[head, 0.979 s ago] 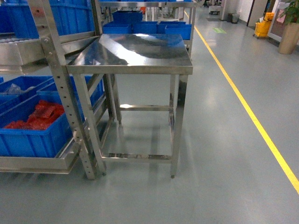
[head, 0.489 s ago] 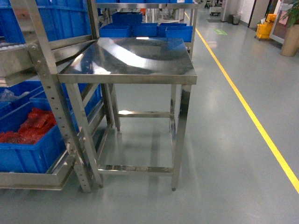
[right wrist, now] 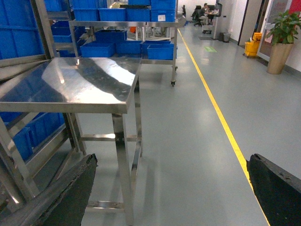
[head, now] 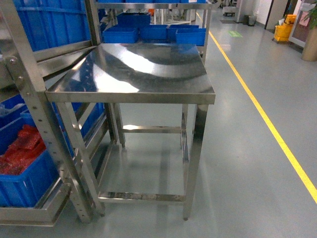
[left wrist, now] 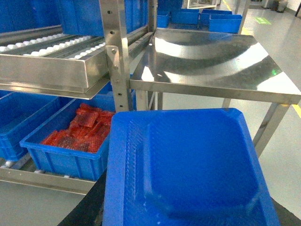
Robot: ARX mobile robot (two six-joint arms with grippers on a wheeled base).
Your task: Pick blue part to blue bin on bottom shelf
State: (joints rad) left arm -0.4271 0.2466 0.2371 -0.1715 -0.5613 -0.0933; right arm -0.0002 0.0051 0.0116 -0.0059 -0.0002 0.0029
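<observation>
Seemingly the work is at the carry-and-approach step: the left wrist view is filled at the bottom by a blue moulded tray-like part, seen from above and so close to the camera that it appears to be carried by the left arm, though the jaws themselves are hidden beneath it and I cannot tell how they stand. The right gripper shows only as two dark fingers at the lower corners of its own view, set wide apart with nothing between them. In the head view neither arm appears; the robot faces a small square steel bench with a bare shiny top, and the rack stands just to its left. The bottom shelf runs low along the left, its flat front rail visible, and on it sits a blue bin holding red parts, with another blue bin just beside it further left, its contents not readable from here. Above them lies a slanted roller level with white rollers. Judging from this, the next move calls for turning toward the rack, choosing the right bin, and lowering the part under the roller level without striking the perforated upright.
</observation>
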